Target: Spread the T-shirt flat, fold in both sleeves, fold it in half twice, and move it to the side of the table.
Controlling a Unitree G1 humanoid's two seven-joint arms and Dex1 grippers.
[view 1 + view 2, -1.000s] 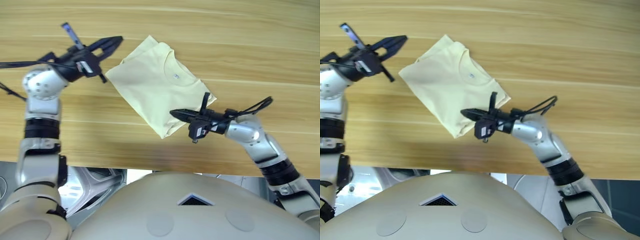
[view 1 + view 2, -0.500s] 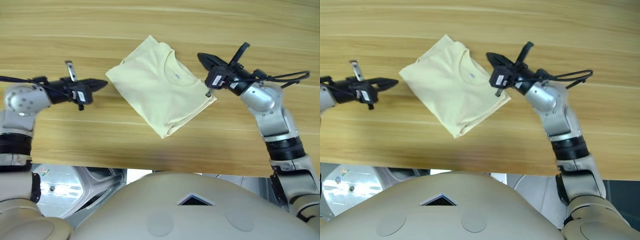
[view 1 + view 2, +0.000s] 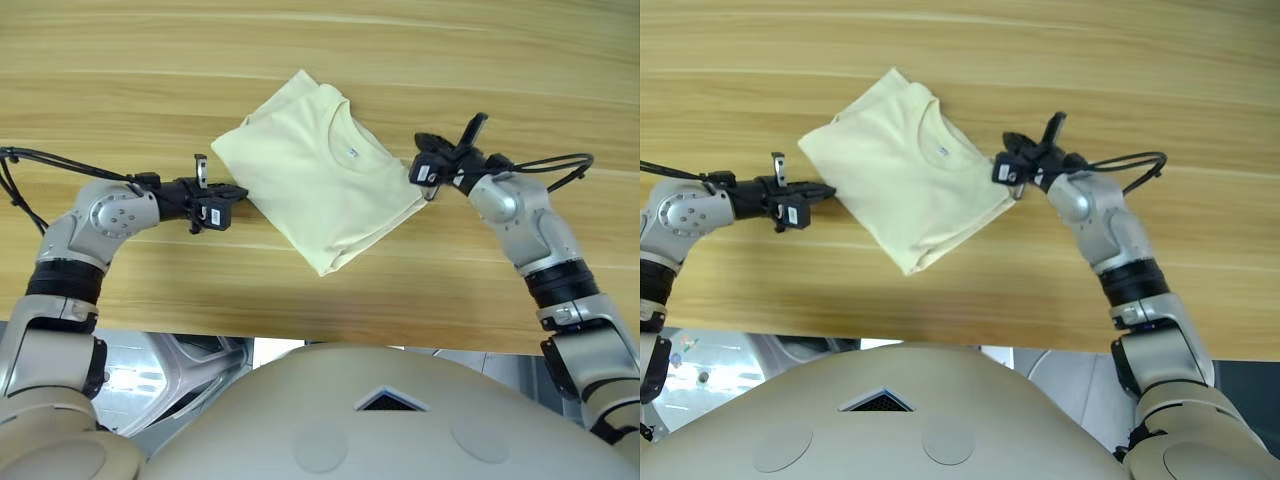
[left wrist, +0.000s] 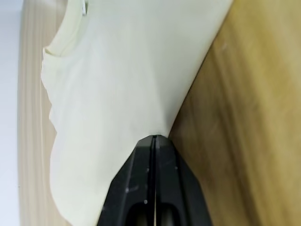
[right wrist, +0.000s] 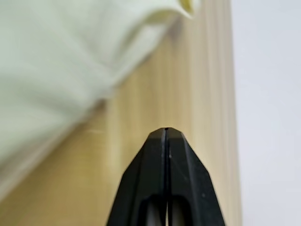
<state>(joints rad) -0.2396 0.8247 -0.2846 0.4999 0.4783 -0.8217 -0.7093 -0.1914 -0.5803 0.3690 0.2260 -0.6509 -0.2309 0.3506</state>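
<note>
Against the T-shirt's (image 3: 320, 185) edge, left jaws closed; right jaws closed just beside.

The black two-fingered left gripper (image 4: 154, 139), fingers pressed together, touches its tip to the edge of the folded pale yellow cotton T-shirt (image 4: 117, 89) lying on the light wooden table (image 4: 249, 141).
</note>
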